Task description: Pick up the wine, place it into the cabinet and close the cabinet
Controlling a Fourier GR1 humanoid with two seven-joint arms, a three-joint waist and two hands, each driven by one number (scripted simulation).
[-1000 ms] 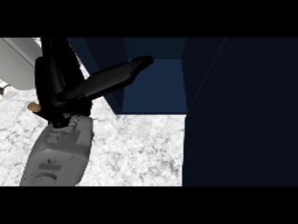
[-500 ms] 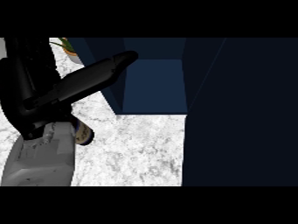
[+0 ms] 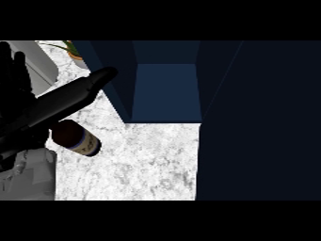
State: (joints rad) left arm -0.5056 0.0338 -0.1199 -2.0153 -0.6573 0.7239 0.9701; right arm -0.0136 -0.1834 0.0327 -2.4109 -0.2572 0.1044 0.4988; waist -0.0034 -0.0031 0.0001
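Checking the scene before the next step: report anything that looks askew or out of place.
The wine bottle stands upright on the marble counter, partly under the left hand, whose fingers are straight and not curled round it. The cabinet stands open with nothing visible inside. No spill shows.

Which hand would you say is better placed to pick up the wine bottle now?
Probably the left hand: it hangs open right over the wine bottle on the counter, left of the open cabinet. The right hand is out of view.
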